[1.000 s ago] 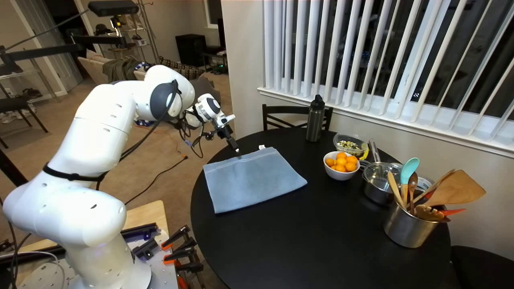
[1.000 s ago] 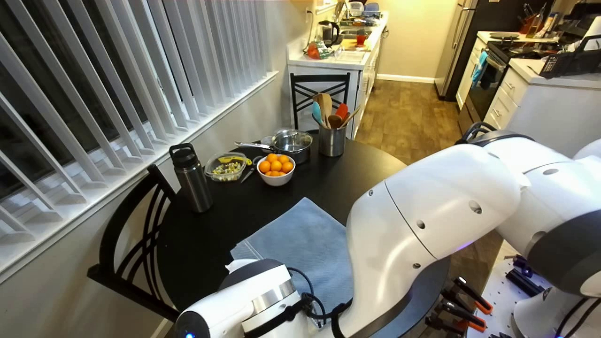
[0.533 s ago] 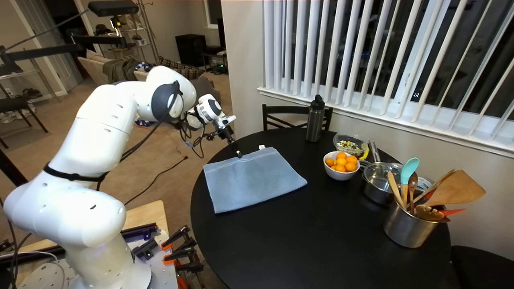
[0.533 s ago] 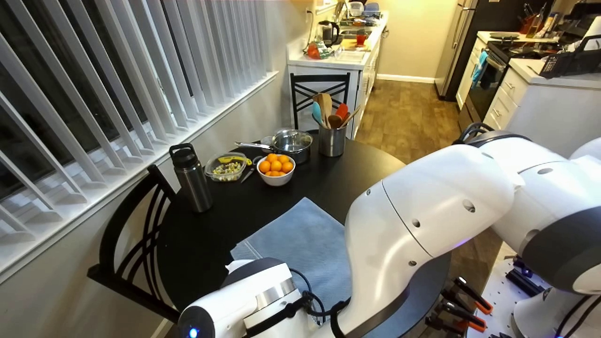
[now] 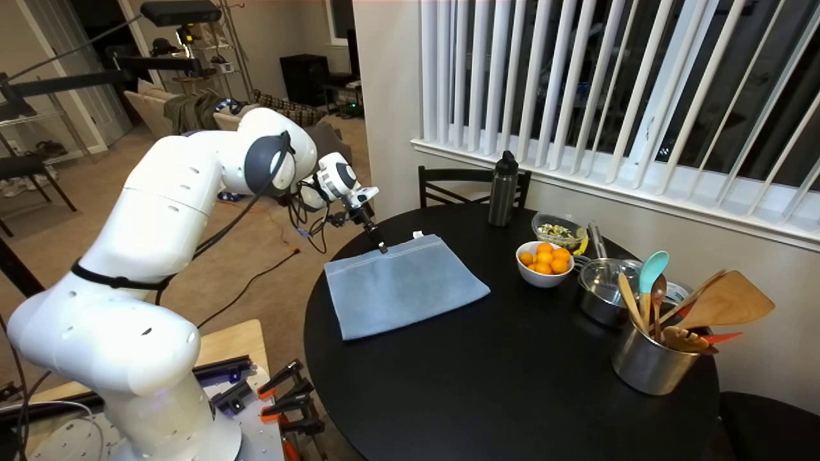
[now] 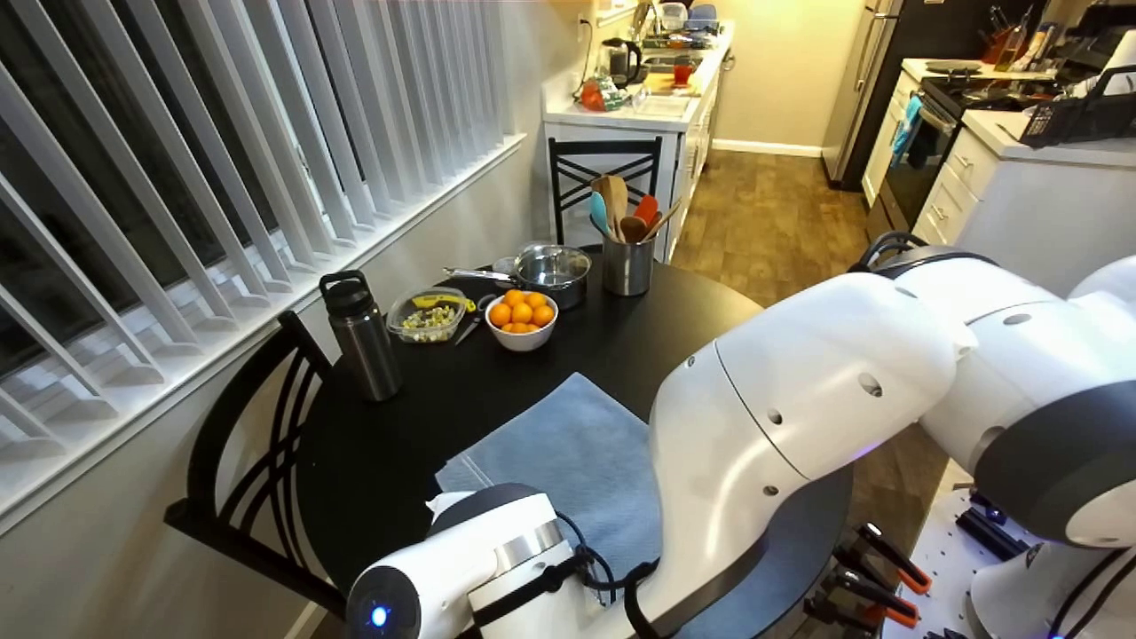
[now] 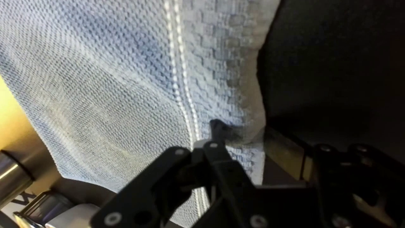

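A folded blue-grey cloth [image 5: 403, 291] lies on the round black table [image 5: 512, 378], a white tag at its far edge. My gripper [image 5: 384, 248] comes down at that far edge. In the wrist view, the cloth [image 7: 110, 95] shows white double stitching along its hem. My gripper [image 7: 242, 133] straddles the hem edge there with its jaws partly apart. One finger [image 7: 218, 128] rests on or just over the hem; the other finger [image 7: 284, 152] stands beyond the edge, its tip hidden by the cloth. In an exterior view the cloth [image 6: 568, 444] shows, but my arm hides the gripper.
A steel bottle [image 5: 503, 195], a plastic food tub [image 5: 539, 224], a white bowl [image 5: 541, 280] of oranges, a pot [image 5: 602, 312] and a utensil crock [image 5: 647, 365] stand toward the window side. A chair [image 6: 209, 435] is against the table. Clamps [image 5: 291, 403] stick up beside the arm's base.
The arm and gripper have shifted slightly right and lower along the cloth's far edge. The fingers look nearer each other than a second ago. The cloth lies where it was.
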`<state>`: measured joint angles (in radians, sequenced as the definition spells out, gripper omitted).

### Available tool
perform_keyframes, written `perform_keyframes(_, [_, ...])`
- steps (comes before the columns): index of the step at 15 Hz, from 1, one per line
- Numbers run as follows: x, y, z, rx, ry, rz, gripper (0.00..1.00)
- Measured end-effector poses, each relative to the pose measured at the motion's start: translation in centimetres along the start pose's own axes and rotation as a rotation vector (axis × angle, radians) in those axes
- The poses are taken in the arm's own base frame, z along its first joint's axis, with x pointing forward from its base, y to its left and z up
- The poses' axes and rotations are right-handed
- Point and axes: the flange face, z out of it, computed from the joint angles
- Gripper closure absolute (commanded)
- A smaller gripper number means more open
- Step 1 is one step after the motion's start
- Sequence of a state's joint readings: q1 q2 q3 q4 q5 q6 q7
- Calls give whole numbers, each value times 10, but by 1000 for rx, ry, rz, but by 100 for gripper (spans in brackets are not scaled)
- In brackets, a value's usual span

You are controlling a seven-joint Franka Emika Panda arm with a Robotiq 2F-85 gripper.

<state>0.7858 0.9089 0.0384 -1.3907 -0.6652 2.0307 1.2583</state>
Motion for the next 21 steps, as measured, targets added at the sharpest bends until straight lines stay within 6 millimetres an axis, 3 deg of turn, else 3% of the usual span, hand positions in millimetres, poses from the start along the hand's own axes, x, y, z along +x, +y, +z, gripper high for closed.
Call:
perform_keyframes(1, [-1,-1,0,10,3,-1,95])
perform_keyframes(4, [-1,-3,-1,23,6,-4,100])
perform_keyframes(13, [-1,4,-5,19,7,-3,96])
perform_keyframes(16, [-1,24,-23,20,14,19,96])
perform_keyframes(21, [-5,80,-49,-1,9,93,96])
